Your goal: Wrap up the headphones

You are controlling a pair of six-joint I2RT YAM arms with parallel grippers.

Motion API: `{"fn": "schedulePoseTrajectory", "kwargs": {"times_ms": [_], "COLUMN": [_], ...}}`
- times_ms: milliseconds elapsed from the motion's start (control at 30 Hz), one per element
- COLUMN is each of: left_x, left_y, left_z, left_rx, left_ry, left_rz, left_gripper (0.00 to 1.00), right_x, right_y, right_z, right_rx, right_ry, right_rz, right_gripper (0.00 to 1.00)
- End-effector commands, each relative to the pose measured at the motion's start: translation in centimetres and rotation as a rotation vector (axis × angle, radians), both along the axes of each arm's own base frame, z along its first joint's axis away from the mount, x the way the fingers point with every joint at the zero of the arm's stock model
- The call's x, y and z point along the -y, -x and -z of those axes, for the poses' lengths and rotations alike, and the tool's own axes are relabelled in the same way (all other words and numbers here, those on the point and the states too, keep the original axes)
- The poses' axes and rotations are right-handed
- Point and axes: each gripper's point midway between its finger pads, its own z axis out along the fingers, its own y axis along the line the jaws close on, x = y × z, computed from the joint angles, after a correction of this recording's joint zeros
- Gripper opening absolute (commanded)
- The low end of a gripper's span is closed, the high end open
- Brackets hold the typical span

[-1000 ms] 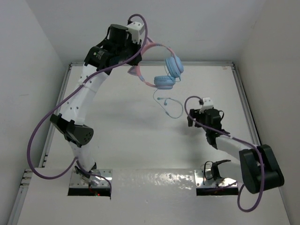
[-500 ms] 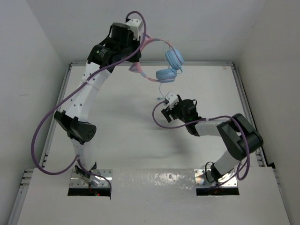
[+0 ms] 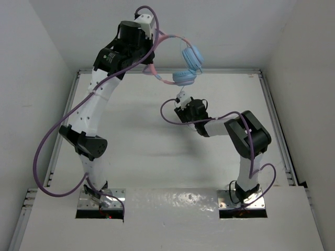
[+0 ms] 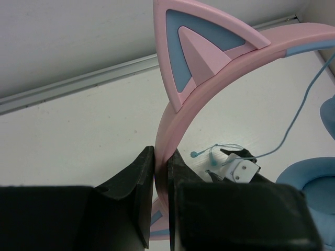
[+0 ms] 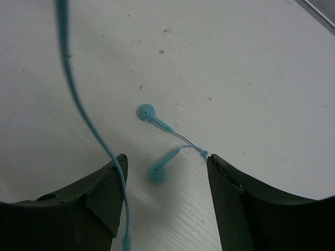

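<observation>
headphones: held aloft, pink arched band lying left-right, round blue cups at right
left gripper: closed on the band
right gripper: open above thin cable

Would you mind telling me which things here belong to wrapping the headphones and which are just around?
Job in hand:
headphones, gripped at the headband by the left claw; thin blue cable; two blue buds on the table, below the open right claw.

Just around:
purple arm cables; metal rail.
</observation>
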Motion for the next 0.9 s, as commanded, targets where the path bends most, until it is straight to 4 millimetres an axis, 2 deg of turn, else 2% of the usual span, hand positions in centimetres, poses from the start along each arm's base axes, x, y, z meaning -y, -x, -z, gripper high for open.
{"fn": "schedulePoseTrajectory", "kwargs": {"times_ms": [0,33,133,267,333,367,433,500,567,600,667,700,767,800,867], "left_x": [-0.3,-0.3,-0.3,-0.2,-0.1,-0.1,-0.2,-0.6,-1.3,-1.5,-2.0,-2.1,-2.0,-1.8,-2.0], "left_y": [-0.7,-0.8,-1.0,-1.2,-1.3,-1.2,-1.3,-1.5,-2.0,-2.2,-2.8,-3.3,-3.6,-3.9,-4.2], "left_z": [-5.0,-4.8,-4.4,-3.8,-3.8,-3.8,-3.8,-3.5,-3.0,-2.6,-1.9,-1.1,-0.4,0.1,0.5], "left_rx": [0.129,0.125,0.111,0.09,0.089,0.088,0.087,0.08,0.069,0.057,0.036,0.02,-0.007,-0.022,-0.041], "left_ry": [0.113,0.115,0.122,0.139,0.144,0.146,0.144,0.143,0.145,0.151,0.163,0.163,0.196,0.207,0.235], "left_rz": [-0.025,-0.023,-0.023,-0.015,-0.01,-0.009,-0.012,-0.022,-0.042,-0.051,-0.073,-0.083,-0.078,-0.065,-0.066], "left_gripper": [0.0,0.0,0.0,0.0,0.0,0.0,0.0,0.0,0.0,0.0,0.0,0.0,0.0,0.0,0.0], "right_x": [-1.7,-1.8,-1.9,-1.9,-2.3,-2.3,-1.9,-2.0,-2.1,-2.6,-3.9,-5.5,-7.1,-9.0,-10.5], "right_y": [-0.5,-0.5,-0.5,0.2,0.5,0.6,1.0,1.2,2.3,2.8,4.9,6.3,8.6,10.3,12.3], "right_z": [-0.3,0.2,0.7,1.6,1.7,1.6,1.9,1.0,1.3,0.6,0.8,-0.1,0.0,-0.3,0.0], "right_rx": [-0.042,-0.057,-0.079,-0.13,-0.152,-0.148,-0.145,-0.123,-0.161,-0.161,-0.194,-0.189,-0.217,-0.231,-0.268], "right_ry": [-0.039,-0.035,-0.023,0.02,0.009,0.0,-0.015,-0.022,-0.01,-0.01,0.019,0.015,0.02,0.007,0.009], "right_rz": [-0.039,-0.043,-0.045,-0.089,-0.109,-0.104,-0.082,-0.094,-0.12,-0.141,-0.202,-0.259,-0.322,-0.378,-0.423], "right_gripper": [0.59,0.51,0.39,0.15,0.08,0.01,0.0,0.0,0.0,0.0,0.0,0.0,0.0,0.0,0.0]}}
